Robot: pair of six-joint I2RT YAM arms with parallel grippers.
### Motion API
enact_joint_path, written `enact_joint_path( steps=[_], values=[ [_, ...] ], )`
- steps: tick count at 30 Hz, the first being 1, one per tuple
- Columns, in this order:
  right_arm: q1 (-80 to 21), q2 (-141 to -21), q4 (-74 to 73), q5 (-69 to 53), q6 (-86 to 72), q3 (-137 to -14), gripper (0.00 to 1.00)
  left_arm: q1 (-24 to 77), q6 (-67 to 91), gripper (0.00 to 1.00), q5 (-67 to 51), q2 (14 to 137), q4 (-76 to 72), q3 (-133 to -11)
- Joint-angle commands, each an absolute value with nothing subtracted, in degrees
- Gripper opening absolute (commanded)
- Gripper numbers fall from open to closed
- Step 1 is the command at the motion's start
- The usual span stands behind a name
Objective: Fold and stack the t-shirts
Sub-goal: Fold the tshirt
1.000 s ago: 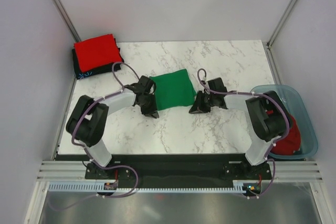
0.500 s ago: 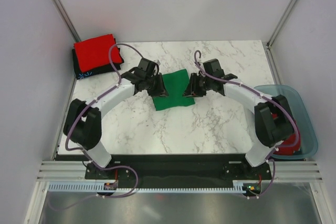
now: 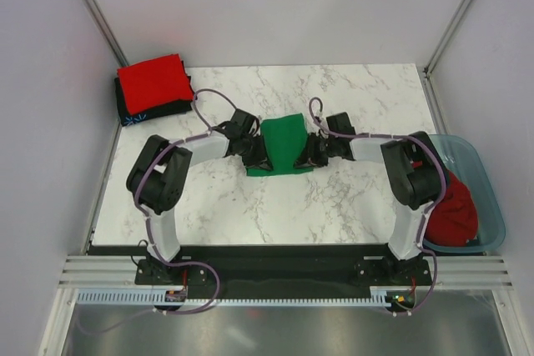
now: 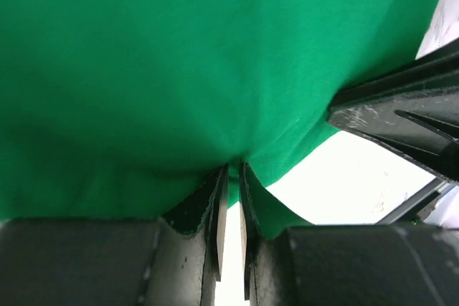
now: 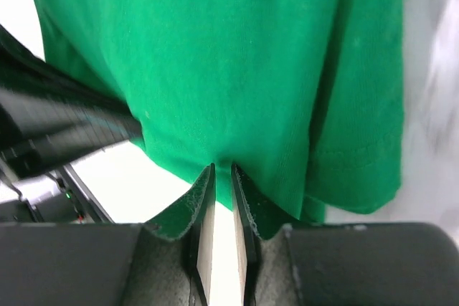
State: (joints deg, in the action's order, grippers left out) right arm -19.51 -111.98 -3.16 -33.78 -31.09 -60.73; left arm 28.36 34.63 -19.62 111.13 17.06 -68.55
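The bright green t-shirt (image 3: 282, 141) is a narrow folded bundle in the middle of the marble table (image 3: 350, 202). My left gripper (image 3: 260, 154) is shut on its left edge, and the fingertips press on the cloth (image 4: 179, 55). On the right edge my right gripper (image 3: 309, 154) is likewise shut, with its tips pressing on the green cloth (image 5: 237, 55). At the back left corner a folded red t-shirt (image 3: 153, 81) lies on a folded black t-shirt (image 3: 138, 112) with a small blue-white print.
A translucent blue tub (image 3: 494, 206) stands off the table's right edge with another red t-shirt (image 3: 457, 216) bunched inside. Grey walls close in the table on the left, back and right. The two grippers face each other a short span apart.
Both grippers rose off the green shirt's side edges, moved toward the back and drew together. Now they are down again and nearer, and the shirt is narrower than a second ago.
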Motion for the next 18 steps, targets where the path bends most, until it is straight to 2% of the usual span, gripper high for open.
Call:
enact_joint_path(
  steps=[1, 5, 12, 15, 18],
  values=[
    [-18.9, -109.8, -9.5, -21.7, -25.0, -49.5, 0.24, 27.5, 29.8, 0.19, -12.5, 109.2, 21.4, -60.3],
    [-18.8, -102.1, -11.2, -21.7, -26.7, -44.6, 0.27, 27.8, 29.4, 0.19, -13.6, 104.0, 20.0, -54.2],
    [-18.9, -92.1, -23.3, -13.3, -25.2, -47.5, 0.31, 30.1, 33.9, 0.22, -18.6, 89.5, 20.8, -44.8],
    [-18.8, -89.9, -26.4, -12.0, -24.4, -48.5, 0.33, 30.7, 35.8, 0.3, -20.2, 80.8, 23.5, -44.4],
    [-18.8, -87.4, -28.2, -12.0, -24.0, -49.1, 0.34, 30.6, 34.2, 0.46, -18.0, 74.0, 27.6, -47.3]
  ],
)
